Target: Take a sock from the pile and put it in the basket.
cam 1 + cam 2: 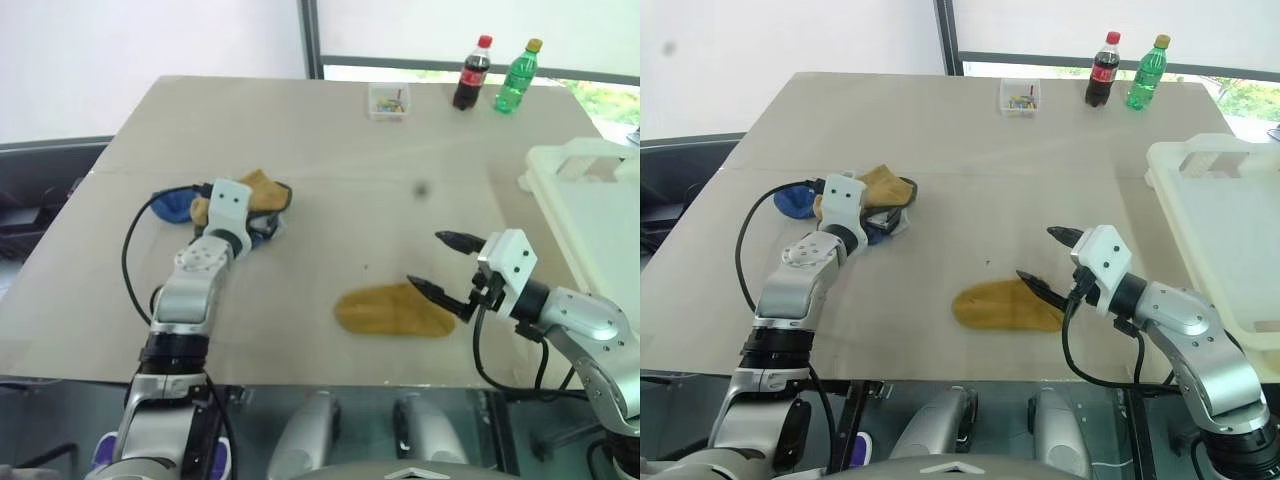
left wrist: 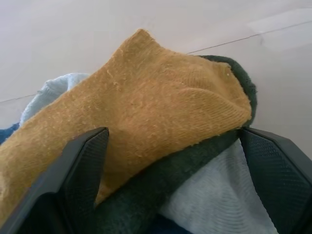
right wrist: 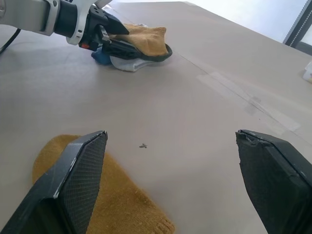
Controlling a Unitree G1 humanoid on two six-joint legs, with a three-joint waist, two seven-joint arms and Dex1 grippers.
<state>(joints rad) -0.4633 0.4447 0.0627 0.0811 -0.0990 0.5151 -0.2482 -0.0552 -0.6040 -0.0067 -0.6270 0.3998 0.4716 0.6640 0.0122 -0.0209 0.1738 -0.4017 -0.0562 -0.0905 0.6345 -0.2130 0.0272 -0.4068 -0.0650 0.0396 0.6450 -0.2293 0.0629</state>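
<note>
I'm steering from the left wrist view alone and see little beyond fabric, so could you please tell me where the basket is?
Observer: The basket stands at the table's right edge, well away from the pile.
Operator: Thank you. Is any sock lying apart from the pile?
Observer: Yes, a mustard sock lies flat near the table's front edge, beside the right gripper.
Operator: Is that gripper holding it?
Observer: No, its fingers are open above the table and hold nothing.
</note>
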